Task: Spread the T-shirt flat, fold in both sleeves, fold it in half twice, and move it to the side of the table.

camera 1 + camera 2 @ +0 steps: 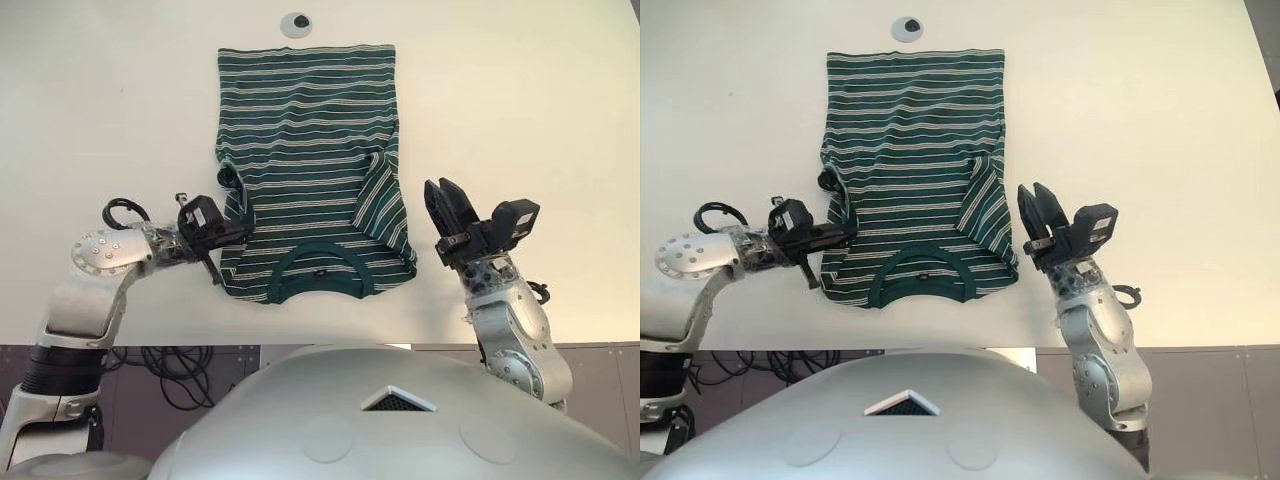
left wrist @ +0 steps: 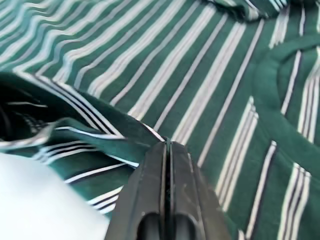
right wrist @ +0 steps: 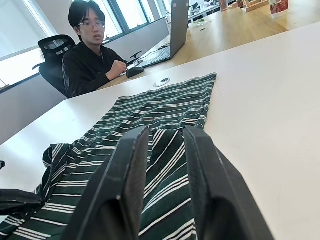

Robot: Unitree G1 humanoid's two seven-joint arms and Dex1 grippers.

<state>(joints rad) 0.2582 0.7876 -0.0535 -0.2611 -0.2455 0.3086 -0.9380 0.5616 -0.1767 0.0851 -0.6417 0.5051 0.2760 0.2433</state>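
Starting at the left gripper point(image 1: 238, 233): fingers point(image 2: 150, 175) pressed together, tips at the near-left edge of the T-shirt point(image 1: 305, 130), low to the table point(image 1: 520, 100). Cannot tell whether any cloth is pinched between them. The left forearm comes in level from the left, roughly crosswise to the shirt. The right gripper point(image 1: 440, 195) has its fingers apart and holds nothing. It is raised off the table just right of the shirt's near-right corner, fingers aimed up and away. The shirt lies flat mid-table, long axis running away from the robot, with the collar point(image 1: 322, 244) at the near edge and the hem point(image 1: 305, 50) far. Both sleeves are folded inward over the body. A small round disc point(image 1: 296, 24) sits just past the hem.
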